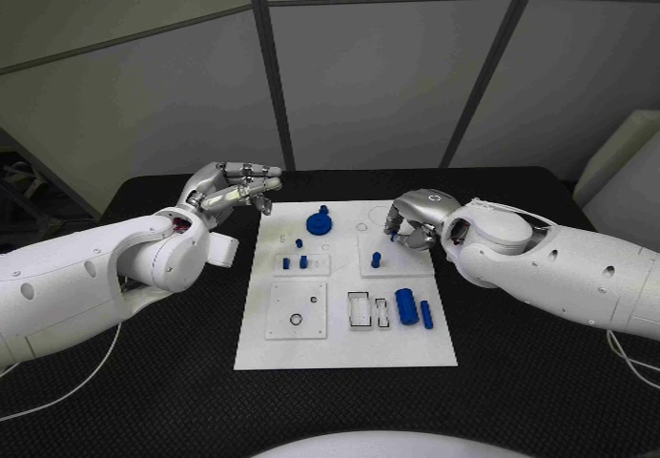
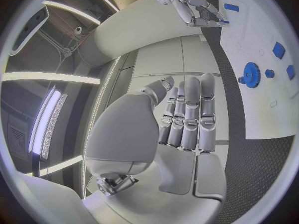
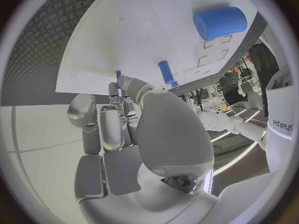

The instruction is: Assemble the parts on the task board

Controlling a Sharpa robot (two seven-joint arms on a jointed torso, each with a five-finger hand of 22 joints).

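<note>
Right hand (image 1: 413,221) at board's (image 1: 344,353) far edge, fingers (image 3: 118,84) pinching a small blue peg (image 3: 117,74). Best lowered upright, straight into its hole (which hole: hard to tell). Left hand (image 1: 234,186) off the board's far left corner above the bench (image 1: 165,382), fingers straight, holding nothing. Gear (image 1: 319,222) nearer left hand; peg mostly hidden.

The board (image 1: 344,348) in the middle of the frame looks like smooth matt white plastic. The parts (image 1: 406,305) on it are matt blue plastic. The table (image 1: 165,401) is black with a fine rough, textured surface. Both arms (image 1: 83,277) at the left and right edges have glossy white plastic shells. The hands (image 1: 237,186) at upper centre are silvery with a smooth satin metallic finish.
</note>
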